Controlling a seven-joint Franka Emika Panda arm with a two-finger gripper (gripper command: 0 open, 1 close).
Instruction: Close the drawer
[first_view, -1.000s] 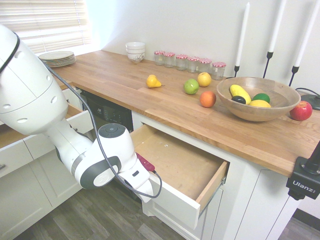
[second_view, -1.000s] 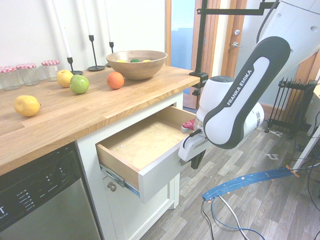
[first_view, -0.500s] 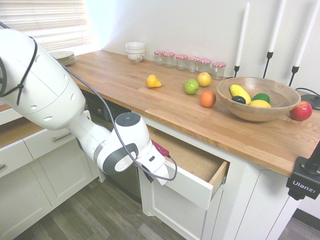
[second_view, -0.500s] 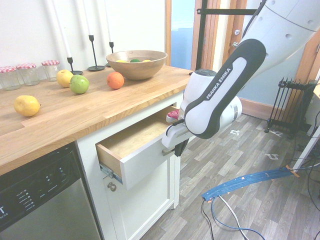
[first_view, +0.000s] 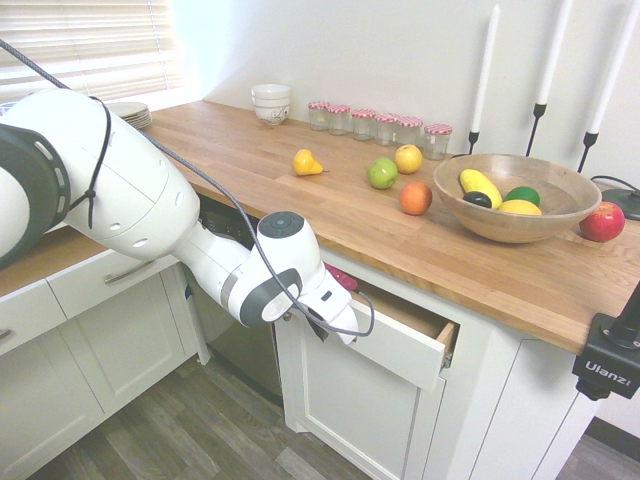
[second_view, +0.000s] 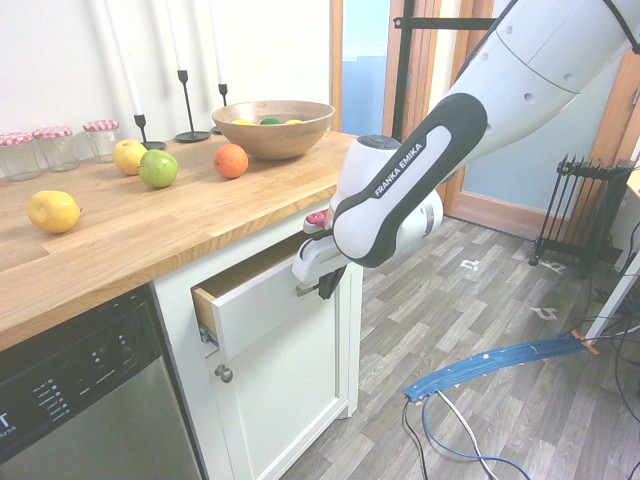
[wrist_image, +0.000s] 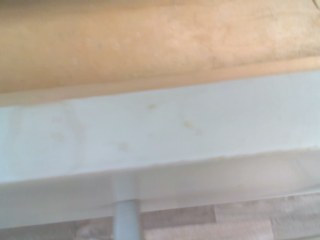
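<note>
The room had a pale wall and a grey floor (second_view: 480, 340), and a long wood counter (first_view: 340, 225) ran through it. Everything had its place around that counter.

The big white robot arm (second_view: 410, 175) reached in at the counter's front side, with its hand end lower than the counter top. Under the counter stood a white cupboard (first_view: 360, 410), and next to it, under the counter too, was a dishwasher (second_view: 90, 380) with a black top part.

The drawer (first_view: 400, 345) was just under the counter's front edge, above the cupboard door. It stuck out part of the way, so it was not closed. Its inside was light wood, and its front was white with a grey bar handle (second_view: 306, 290). The gripper (second_view: 328, 290) was at the drawer's front, below the counter top and by the handle. Its two fingers were together. I could not tell if they touched the handle.

On the counter sat a big wooden bowl (first_view: 515, 205) with yellow, green and dark fruit in it. Three tall white candles (first_view: 487, 70) stood on the counter behind the bowl. Also on the counter were a pile of plates (first_view: 130, 113), some white bowls (first_view: 270, 103), six little jars (first_view: 386, 128) with red and white lids, a red apple (first_view: 602, 222), an orange (first_view: 416, 198), a green apple (first_view: 382, 173), a round yellow fruit (first_view: 408, 158) and a yellow pear (first_view: 307, 163).
</note>
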